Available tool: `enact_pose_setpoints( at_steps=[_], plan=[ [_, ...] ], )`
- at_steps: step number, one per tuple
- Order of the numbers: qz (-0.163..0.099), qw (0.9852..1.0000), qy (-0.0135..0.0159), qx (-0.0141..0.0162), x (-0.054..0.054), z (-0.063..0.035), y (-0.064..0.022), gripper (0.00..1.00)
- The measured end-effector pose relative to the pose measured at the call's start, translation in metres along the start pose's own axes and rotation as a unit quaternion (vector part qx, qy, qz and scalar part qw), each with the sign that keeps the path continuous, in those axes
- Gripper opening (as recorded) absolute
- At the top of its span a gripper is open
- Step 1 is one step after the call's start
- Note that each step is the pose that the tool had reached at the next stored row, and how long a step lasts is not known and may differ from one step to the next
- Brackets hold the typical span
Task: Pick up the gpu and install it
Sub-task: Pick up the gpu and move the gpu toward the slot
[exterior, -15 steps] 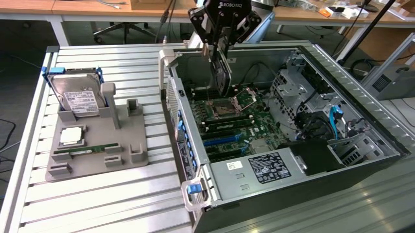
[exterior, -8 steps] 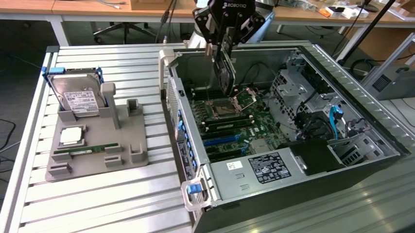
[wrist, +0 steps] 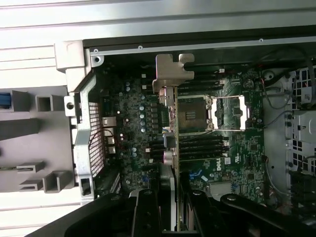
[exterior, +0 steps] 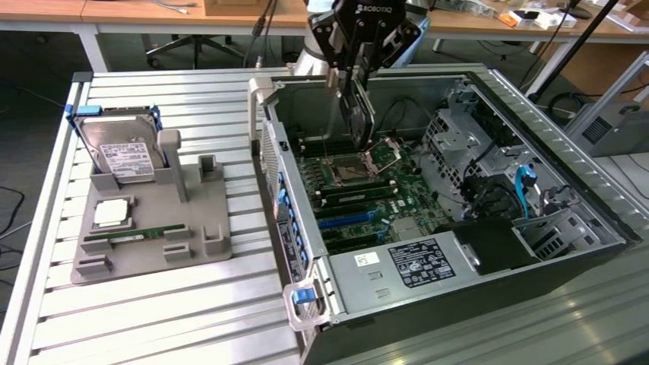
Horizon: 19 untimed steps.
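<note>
Above the open computer case (exterior: pixel 457 327), the hand (exterior: pixel 350 76) pinches the gpu (exterior: pixel 361 114) by its upper edge. The card hangs on edge straight below the fingers, over the motherboard (exterior: pixel 350 199) and just beside the processor socket (exterior: pixel 357 166). Its silver bracket (wrist: pixel 173 74) points towards the case's far side wall.

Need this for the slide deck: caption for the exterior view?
Gripper holds the gpu vertically over the motherboard inside the open computer case.
</note>
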<state>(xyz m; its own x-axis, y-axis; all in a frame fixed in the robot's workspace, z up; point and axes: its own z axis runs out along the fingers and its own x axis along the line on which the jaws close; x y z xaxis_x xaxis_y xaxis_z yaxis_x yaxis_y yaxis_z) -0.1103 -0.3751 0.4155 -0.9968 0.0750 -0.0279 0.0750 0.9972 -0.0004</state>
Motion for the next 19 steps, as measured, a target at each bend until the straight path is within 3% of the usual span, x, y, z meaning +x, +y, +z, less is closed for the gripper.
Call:
enact_pose_setpoints(
  at_steps=[10, 19],
  plan=[
    [0.000, 1.0000, -0.0001, 0.0012, -0.012, 0.0014, 0.0009, 0.27],
    [0.000, 1.0000, -0.0002, 0.0019, -0.013, 0.0026, 0.0010, 0.27]
  ],
)
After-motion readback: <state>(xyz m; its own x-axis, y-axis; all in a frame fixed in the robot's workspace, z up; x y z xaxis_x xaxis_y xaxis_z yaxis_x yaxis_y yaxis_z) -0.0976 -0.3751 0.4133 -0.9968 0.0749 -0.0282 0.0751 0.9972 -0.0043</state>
